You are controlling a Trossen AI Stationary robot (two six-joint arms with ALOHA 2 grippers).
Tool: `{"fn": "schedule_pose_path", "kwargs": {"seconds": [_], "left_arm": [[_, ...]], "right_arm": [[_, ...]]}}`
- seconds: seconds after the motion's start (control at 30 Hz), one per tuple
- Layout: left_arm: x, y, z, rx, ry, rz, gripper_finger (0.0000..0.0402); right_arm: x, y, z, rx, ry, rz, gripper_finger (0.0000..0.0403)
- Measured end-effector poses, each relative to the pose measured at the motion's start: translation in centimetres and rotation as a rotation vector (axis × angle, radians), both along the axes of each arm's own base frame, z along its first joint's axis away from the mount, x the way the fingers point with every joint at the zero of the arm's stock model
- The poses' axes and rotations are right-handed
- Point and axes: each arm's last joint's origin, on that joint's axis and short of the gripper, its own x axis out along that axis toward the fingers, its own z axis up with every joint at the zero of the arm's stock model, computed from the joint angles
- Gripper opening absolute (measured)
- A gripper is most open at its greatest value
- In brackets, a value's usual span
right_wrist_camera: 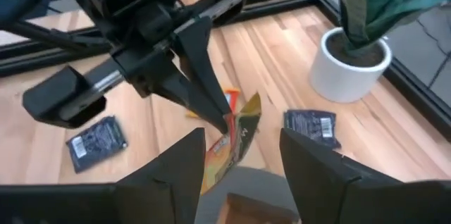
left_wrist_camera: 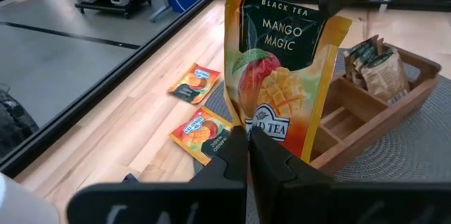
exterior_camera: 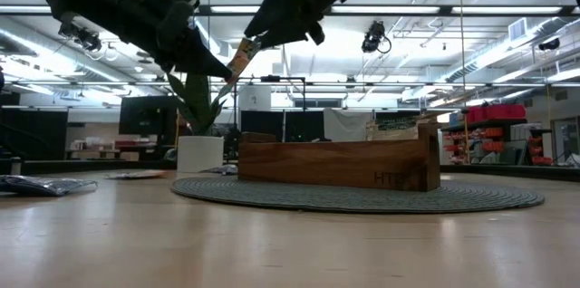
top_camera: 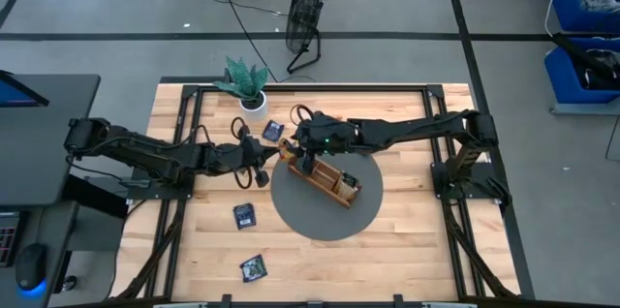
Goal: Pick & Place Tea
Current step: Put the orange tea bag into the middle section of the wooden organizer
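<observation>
Left end effector [left_wrist_camera: 248, 155] nearest lens, fingers pinched shut on lower edge of mango tea sachet [left_wrist_camera: 282, 76], held upright in air just beside wooden tray [left_wrist_camera: 366, 122]. Right end effector [right_wrist_camera: 239, 150] partly open, straddling sachet's top. Sachet looks light, thin, floppy, slick foil; best pinched at edge. More sachets [left_wrist_camera: 196, 83] on tabletop [left_wrist_camera: 134, 122] beside tray.
</observation>
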Motion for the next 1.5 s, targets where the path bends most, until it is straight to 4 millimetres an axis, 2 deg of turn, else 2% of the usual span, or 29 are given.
{"fn": "schedule_pose_path", "kwargs": {"seconds": [0.37,0.53,0.8,1.03,1.37,1.5], "left_arm": [[0.0,0.0,0.0,0.011,0.003,0.009,0.0003],[0.0,0.0,0.1,0.024,0.0,0.004,0.0003],[0.1,0.0,0.3,0.038,-0.011,0.0,0.0003],[0.1,0.0,0.4,0.043,-0.021,-0.002,0.0015],[0.1,0.0,0.4,0.045,-0.026,-0.001,0.0023],[0.2,0.0,0.6,0.066,-0.03,-0.01,0.0031]], "right_arm": [[-0.2,-0.2,0.0,-0.023,0.022,-0.033,0.017],[-0.3,-0.7,0.0,0.019,0.019,0.004,0.0153],[-0.3,-1.1,0.0,0.041,0.019,0.021,0.0095],[-0.3,-0.9,0.0,0.008,0.026,0.047,0.0009],[-0.5,-0.9,-0.2,-0.006,0.061,0.056,0.0002],[-1.2,-0.7,0.4,-0.004,0.082,0.061,0.0002]]}}
